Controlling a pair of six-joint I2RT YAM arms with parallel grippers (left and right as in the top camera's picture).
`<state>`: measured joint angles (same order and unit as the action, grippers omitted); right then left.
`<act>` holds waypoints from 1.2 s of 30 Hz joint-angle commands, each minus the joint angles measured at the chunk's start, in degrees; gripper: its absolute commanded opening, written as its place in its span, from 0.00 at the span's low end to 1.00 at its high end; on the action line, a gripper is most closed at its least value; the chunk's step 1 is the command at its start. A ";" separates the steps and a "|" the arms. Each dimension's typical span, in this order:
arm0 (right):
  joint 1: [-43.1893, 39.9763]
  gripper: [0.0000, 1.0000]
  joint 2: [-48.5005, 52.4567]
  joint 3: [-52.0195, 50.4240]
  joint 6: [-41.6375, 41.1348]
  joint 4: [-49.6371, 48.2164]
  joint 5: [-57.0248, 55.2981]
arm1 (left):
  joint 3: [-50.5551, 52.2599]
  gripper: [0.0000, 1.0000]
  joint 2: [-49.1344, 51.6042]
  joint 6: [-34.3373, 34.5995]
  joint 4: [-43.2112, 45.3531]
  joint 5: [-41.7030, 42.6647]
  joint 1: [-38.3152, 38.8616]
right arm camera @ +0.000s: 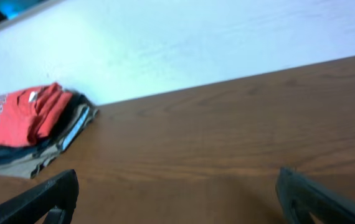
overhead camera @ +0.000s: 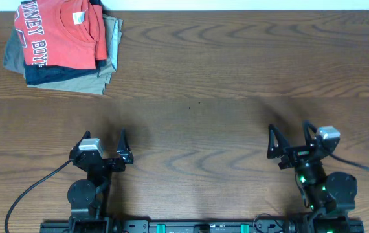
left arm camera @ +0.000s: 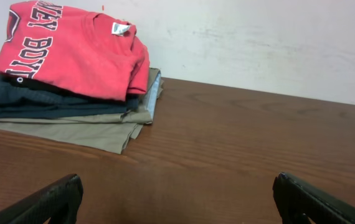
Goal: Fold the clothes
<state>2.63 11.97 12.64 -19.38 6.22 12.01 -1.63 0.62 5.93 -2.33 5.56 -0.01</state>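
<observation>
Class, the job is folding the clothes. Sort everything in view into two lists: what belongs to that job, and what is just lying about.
Belongs to the job: coral-red T-shirt, lying on top; navy garment and khaki garment under it; left gripper and right gripper, both open, holding nothing.

Just lying about: wooden table.

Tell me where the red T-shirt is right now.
In the overhead view the red T-shirt lies folded atop the garment stack at the far-left corner of the table.
</observation>
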 commanded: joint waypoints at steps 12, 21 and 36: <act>-3.72 0.99 -11.54 -11.32 3.06 -9.94 1.95 | 1.40 0.98 -0.39 -0.35 -1.16 0.15 -0.31; -3.85 0.99 -11.69 -12.35 5.31 -5.33 0.90 | 1.40 0.98 -0.39 -0.35 -1.18 0.15 -0.31; -3.85 0.99 -11.69 -12.33 10.71 -3.02 0.26 | 1.40 0.98 -0.39 -0.35 -1.16 0.15 -0.31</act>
<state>-0.89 0.69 0.40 -10.37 2.85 13.04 -1.63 0.62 5.93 -2.33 5.56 -0.01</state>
